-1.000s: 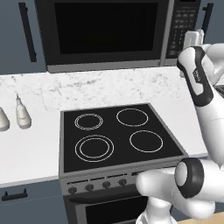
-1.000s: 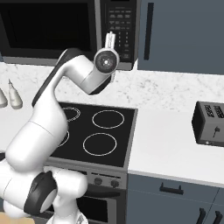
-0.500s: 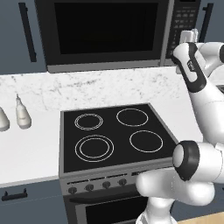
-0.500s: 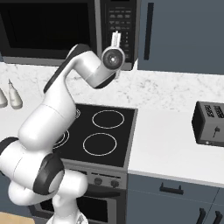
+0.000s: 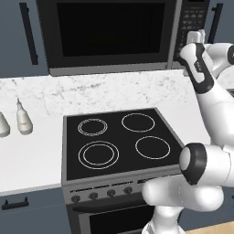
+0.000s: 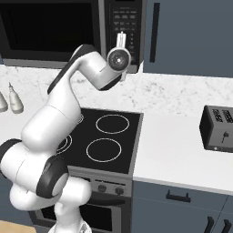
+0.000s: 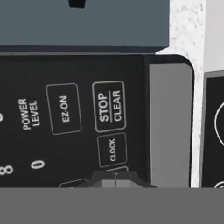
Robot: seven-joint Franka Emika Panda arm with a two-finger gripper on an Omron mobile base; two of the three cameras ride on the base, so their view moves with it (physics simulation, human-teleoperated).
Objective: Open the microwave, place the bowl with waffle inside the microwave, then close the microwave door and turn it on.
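— So where is the claw (image 6: 121, 38) right now?

— Up against the keypad panel (image 5: 191, 23) on the right side of the microwave (image 5: 114, 34). Its fingers are pinched fully together with nothing between them, and the tip is at the black panel, low on the button field.

— Which buttons are near it?

— In the hand view the closed fingertips (image 7: 114, 178) sit just below the CLOCK button (image 7: 112, 149). STOP/CLEAR (image 7: 109, 106) is above that, EZ-ON (image 7: 64, 109) beside it, with POWER LEVEL lettering further along. Whether the tip is actually pressing a key, I cannot tell.

— And the microwave door (image 5: 109, 32)?

— Shut, flush with the front. The dark glass shows nothing of the inside.

— What else is around?

— A black stove (image 5: 119, 141) with four burner rings sits below the microwave, set into the white marble bench (image 6: 182, 150). Two small pale bottles (image 5: 23, 119) stand on the bench at one side of the stove, and a dark toaster (image 6: 218, 128) well apart on the other.
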